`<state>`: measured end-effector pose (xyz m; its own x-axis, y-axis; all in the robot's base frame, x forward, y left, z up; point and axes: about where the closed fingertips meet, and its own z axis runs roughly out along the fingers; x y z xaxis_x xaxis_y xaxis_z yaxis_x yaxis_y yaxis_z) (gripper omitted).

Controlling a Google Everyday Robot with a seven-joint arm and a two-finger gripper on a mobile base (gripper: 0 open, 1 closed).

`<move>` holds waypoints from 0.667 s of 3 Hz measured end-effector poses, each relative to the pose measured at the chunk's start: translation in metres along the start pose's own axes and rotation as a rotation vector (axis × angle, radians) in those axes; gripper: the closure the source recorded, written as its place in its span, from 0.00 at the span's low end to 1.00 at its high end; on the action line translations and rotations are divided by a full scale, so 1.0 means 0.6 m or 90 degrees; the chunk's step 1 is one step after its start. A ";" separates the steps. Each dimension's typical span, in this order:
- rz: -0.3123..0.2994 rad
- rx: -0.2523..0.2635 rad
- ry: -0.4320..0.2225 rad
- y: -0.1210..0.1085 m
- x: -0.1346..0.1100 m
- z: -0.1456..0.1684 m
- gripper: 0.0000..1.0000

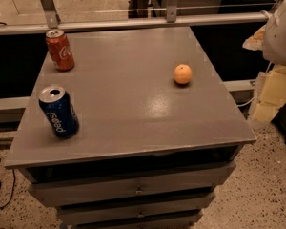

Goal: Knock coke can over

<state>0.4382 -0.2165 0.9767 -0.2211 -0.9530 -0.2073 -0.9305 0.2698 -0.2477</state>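
coke can (60, 50): upright at the far left corner of the grey cabinet top (128, 104), long axis vertical.
gripper: open, its fingers in view at the right edge. A white arm segment (282, 30) shows above them, at the upper right edge.
direction: the can lies well to the left of the arm segment, across the whole top.
in between: orange (182, 74) on the right half, probably below a straight reach.
neighbour: Pepsi can (58, 111), nearer the front on the left, well apart.
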 end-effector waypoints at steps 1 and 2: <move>0.000 0.000 0.000 0.000 0.000 0.000 0.00; -0.030 0.001 -0.033 -0.026 -0.047 0.028 0.00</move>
<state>0.4641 -0.1914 0.9706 -0.1620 -0.9561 -0.2441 -0.9388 0.2255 -0.2603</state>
